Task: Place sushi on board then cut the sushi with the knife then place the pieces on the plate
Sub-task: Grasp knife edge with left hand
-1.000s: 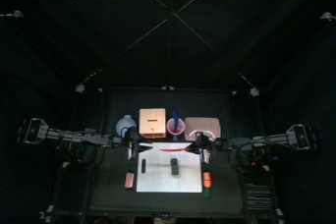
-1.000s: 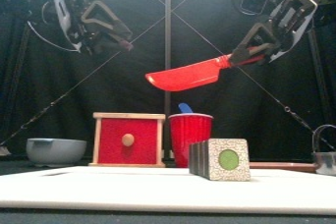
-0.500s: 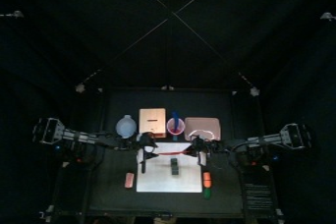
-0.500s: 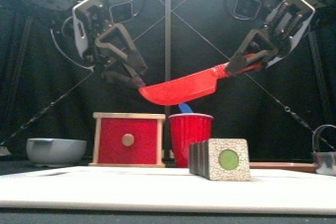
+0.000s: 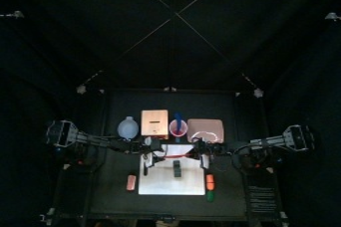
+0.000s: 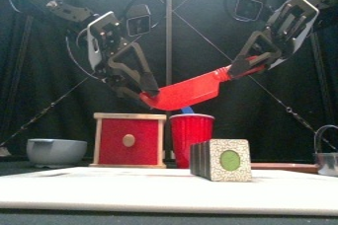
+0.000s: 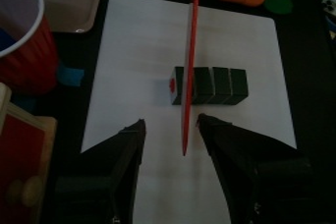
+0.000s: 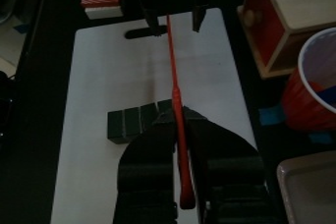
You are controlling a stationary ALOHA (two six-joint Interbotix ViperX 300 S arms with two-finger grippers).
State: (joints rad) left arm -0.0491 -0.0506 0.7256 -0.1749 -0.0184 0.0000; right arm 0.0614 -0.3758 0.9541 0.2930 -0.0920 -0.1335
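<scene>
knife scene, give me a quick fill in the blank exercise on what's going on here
1. The right pincer holds the ___ knife by its handle.
2. The sushi sits on the white ___.
3. The left pincer has its jaws ___ on either side of the blade's tip.
4. The blue knife stands in the red ___.

Missing words: red; board; open; cup

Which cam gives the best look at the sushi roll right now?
Left wrist view: the sushi roll lies whole on the white cutting board, blocks side by side, only the thin red knife crossing one end. Front view shows mostly its end face. Right wrist view hides part of it. Top view: too small to read.
</scene>
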